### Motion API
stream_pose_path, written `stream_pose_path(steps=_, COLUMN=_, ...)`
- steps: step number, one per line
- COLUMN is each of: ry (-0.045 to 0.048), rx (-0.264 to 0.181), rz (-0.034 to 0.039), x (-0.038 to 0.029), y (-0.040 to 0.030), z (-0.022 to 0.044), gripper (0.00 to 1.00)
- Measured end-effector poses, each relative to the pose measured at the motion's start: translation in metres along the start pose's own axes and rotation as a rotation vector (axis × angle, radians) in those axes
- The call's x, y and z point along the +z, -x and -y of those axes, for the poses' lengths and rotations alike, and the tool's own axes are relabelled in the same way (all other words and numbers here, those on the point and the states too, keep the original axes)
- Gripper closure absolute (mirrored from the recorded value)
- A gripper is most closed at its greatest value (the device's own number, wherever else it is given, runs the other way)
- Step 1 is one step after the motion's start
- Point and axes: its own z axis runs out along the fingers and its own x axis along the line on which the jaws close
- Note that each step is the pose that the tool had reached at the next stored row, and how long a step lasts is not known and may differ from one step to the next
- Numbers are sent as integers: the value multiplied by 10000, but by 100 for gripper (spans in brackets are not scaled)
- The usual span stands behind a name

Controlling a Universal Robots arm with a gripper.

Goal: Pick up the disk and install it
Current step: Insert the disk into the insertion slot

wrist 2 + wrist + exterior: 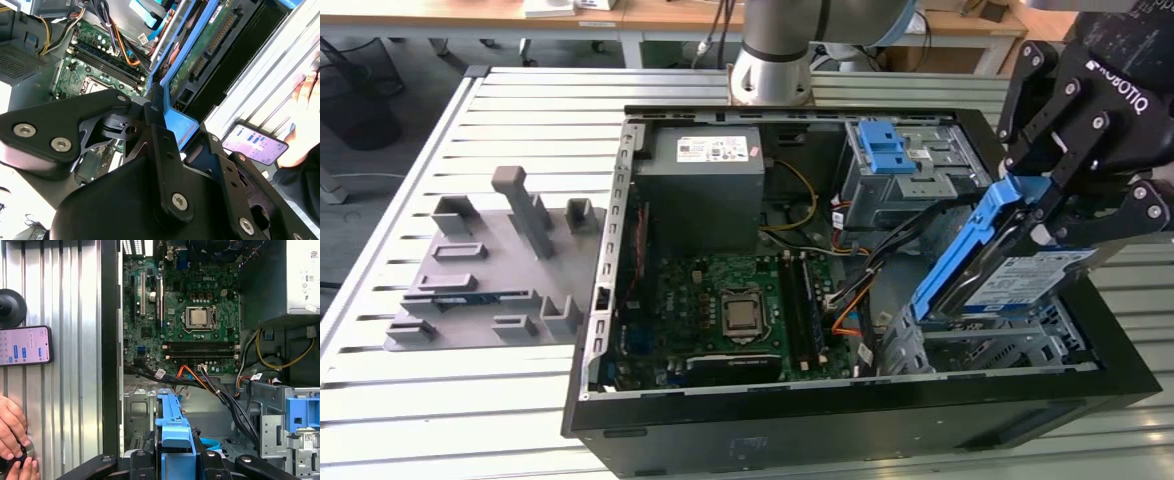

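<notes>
Gripping the upper end of a flat silver-metal disk (1021,272) with a blue-and-white label and blue plastic side rails, the arm's black gripper (1061,210) holds it steeply tilted over the bare-metal drive bay (994,350), at the exterior view's right of an open black computer case (854,425). The jaws are pinching the disk from both sides, but in both wrist views the gripper's own body (172,467) (160,135) covers the contact faces. Whether the disk's lower end touches the bay cannot be told. In the first wrist view the disk appears edge-on as one blue rail (172,432). In the second wrist view its green circuit-board underside (200,45) runs out of the frame. The exterior view's right edge cuts off part of the gripper.

Inside the case lie a green motherboard (720,310) and a grey power-supply box (707,190). The case stands on a slatted metal table (454,420). A lit phone (22,346) lies on the table beside the case, near a person's hand (10,427) that is partly cropped.
</notes>
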Motion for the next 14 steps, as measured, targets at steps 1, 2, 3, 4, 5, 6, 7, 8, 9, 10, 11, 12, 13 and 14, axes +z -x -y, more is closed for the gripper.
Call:
stream_pose_path(steps=1, ry=0, rx=2, rz=0, x=4, y=0, z=3, gripper=64)
stream_pose_path(steps=2, ry=0, rx=3, rz=0, x=8, y=0, z=6, gripper=64)
stream_pose_path(steps=3, ry=0, rx=3, rz=0, x=13, y=-1, z=7, gripper=64)
stream_pose_path(steps=4, ry=0, rx=4, rz=1, x=19, y=-2, z=7, gripper=64)
stream_pose_path(steps=5, ry=0, rx=4, rz=0, x=21, y=-3, z=7, gripper=64)
stream_pose_path(steps=6, ry=0, rx=3, rz=-1, x=24, y=-3, z=8, gripper=64)
stream_pose_path(steps=7, ry=0, rx=4, rz=-1, x=28, y=-4, z=9, gripper=64)
stream_pose_path(steps=8, ry=0, rx=4, rz=0, x=33, y=-5, z=9, gripper=64)
stream_pose_path(steps=9, ry=0, rx=3, rz=0, x=36, y=-6, z=10, gripper=64)
stream_pose_path(steps=10, ry=0, rx=3, rz=0, x=39, y=-8, z=10, gripper=64)
stream_pose_path(steps=11, ry=0, rx=3, rz=0, x=43, y=-10, z=10, gripper=64)
stream_pose_path(steps=12, ry=0, rx=3, rz=0, x=46, y=-11, z=11, gripper=64)
stream_pose_path(steps=13, ry=0, rx=3, rz=-1, x=49, y=-12, z=11, gripper=64)
stream_pose_path(steps=14, ry=0, rx=3, rz=-2, x=52, y=-14, z=12, gripper=64)
